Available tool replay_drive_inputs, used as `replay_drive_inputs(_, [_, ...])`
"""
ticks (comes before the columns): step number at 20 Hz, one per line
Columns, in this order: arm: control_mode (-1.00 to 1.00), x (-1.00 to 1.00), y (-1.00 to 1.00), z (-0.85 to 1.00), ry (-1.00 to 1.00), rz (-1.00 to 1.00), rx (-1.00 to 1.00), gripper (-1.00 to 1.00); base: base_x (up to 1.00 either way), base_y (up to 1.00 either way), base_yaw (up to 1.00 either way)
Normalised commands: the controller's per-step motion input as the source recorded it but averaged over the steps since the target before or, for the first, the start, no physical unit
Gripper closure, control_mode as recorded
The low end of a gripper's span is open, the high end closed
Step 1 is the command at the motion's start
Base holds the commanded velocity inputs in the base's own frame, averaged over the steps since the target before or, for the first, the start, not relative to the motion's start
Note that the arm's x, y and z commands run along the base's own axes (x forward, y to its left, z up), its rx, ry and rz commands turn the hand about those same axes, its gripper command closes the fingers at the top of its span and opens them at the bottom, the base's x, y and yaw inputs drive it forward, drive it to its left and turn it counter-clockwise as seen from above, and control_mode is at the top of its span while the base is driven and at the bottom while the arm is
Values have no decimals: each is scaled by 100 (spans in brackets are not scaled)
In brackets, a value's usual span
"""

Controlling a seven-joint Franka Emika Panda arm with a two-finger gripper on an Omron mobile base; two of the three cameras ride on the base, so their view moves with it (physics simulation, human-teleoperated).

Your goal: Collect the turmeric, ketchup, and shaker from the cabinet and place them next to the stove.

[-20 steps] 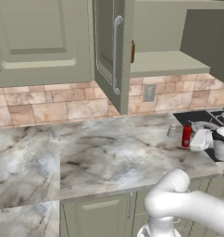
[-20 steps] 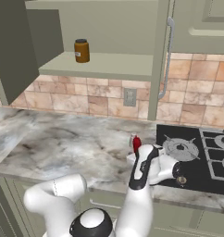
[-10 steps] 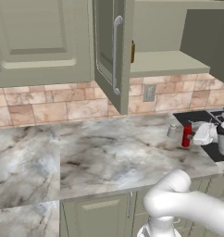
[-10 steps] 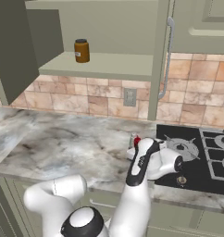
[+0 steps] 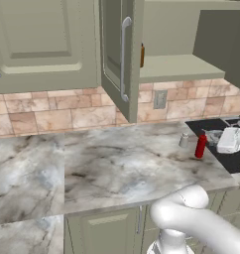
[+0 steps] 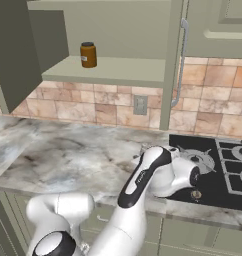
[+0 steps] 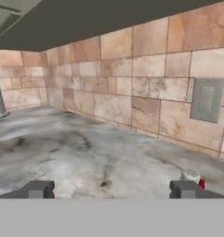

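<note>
Two base cameras look forward and down from behind the arm, left and right, sharing the marble desk [image 5: 107, 163], open cabinet [image 6: 118, 70] and stove [image 6: 218, 165]; the hand camera skims low along the desk toward the tiled wall [image 7: 132, 78].

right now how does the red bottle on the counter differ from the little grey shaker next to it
The slim bright red ketchup bottle is taller than the small pale grey shaker. The bottle is vivid red with a narrower neck; the shaker is dull grey and tapered. The bottle stands closer to the black cooktop and nearer the counter's front; the shaker sits closer to the tiled wall. Both stand upright on the marble counter, out of the cabinet.
</note>
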Motion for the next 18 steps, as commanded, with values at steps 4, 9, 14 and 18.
replay_drive_inputs(4, [-100,-46,59,70,0,-6,0,-100,0,0,0])
replay_drive_inputs(9, [-100,-37,84,57,0,-9,0,-100,0,0,0])
replay_drive_inputs(14, [-100,-27,84,70,0,-10,0,-100,0,0,0])
replay_drive_inputs(18, [-100,-8,66,89,2,-9,0,-100,0,0,0])
